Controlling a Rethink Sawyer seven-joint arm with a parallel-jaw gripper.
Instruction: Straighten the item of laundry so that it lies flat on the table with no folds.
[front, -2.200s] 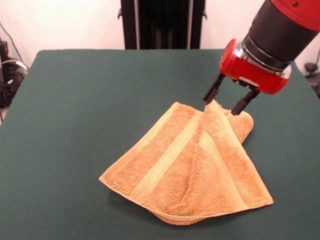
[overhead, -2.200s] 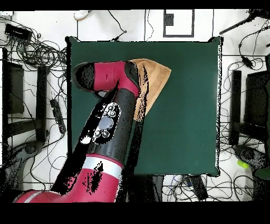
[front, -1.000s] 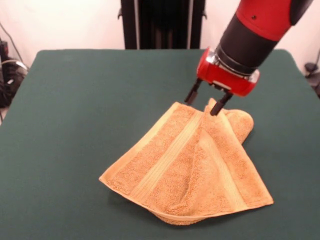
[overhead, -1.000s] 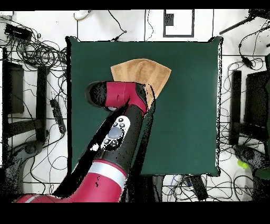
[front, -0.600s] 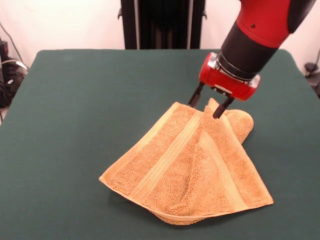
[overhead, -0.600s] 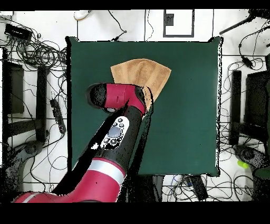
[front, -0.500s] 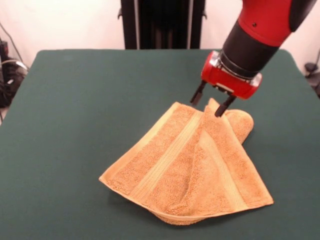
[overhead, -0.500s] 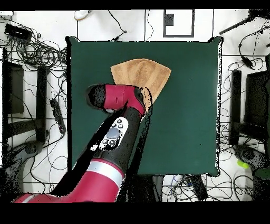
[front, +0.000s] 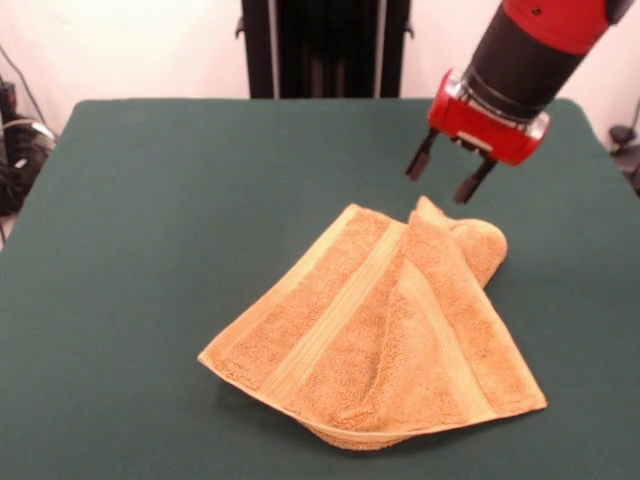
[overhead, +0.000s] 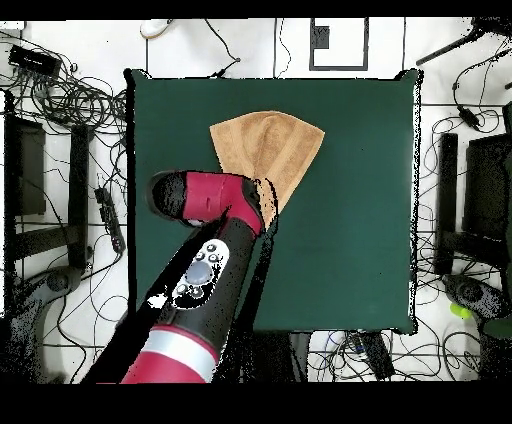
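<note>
Both views were bright and evenly lit, with soft light that seemed to fall from above. In the front view the towel (front: 385, 325) cast only a thin, faint shadow on the table (front: 150, 250) along its near edge, and the gripper (front: 447, 178) left no crisp shadow on the felt. The pale wall behind the table was close to washed out. The matte green top showed no glare. Focus was fair throughout, the terry weave showing plainly.
</note>
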